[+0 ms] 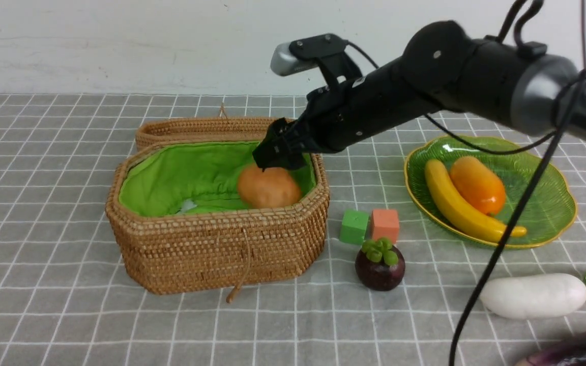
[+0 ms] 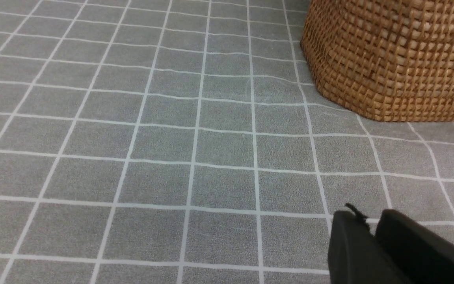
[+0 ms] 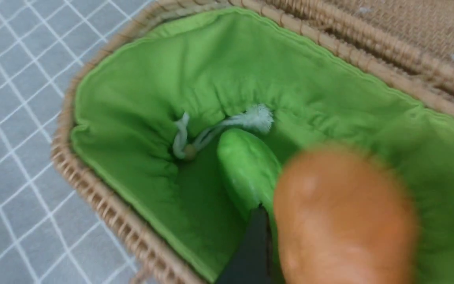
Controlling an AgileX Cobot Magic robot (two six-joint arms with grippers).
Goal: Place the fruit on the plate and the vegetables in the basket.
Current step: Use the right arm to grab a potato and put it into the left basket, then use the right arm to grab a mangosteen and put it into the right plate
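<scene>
My right gripper (image 1: 279, 155) hangs open over the right end of the woven basket (image 1: 211, 223). The brown-orange potato (image 1: 268, 187) is just under it and blurred; one black finger (image 3: 256, 236) is beside it. A green gourd (image 3: 246, 169) lies on the basket's green lining. The banana (image 1: 461, 203) and mango (image 1: 477, 184) lie on the green glass plate (image 1: 552, 203). The mangosteen (image 1: 379, 267), white radish (image 1: 532, 296) and purple eggplant (image 1: 578, 348) rest on the cloth. My left gripper (image 2: 371, 217) is slightly open and empty, low over the cloth near the basket (image 2: 388, 59).
A green cube (image 1: 354, 226) and an orange cube (image 1: 385, 224) sit between the basket and the plate. The basket's lid (image 1: 201, 129) lies behind it. My right arm's cable (image 1: 506, 229) hangs across the plate. A grey checked cloth covers the table.
</scene>
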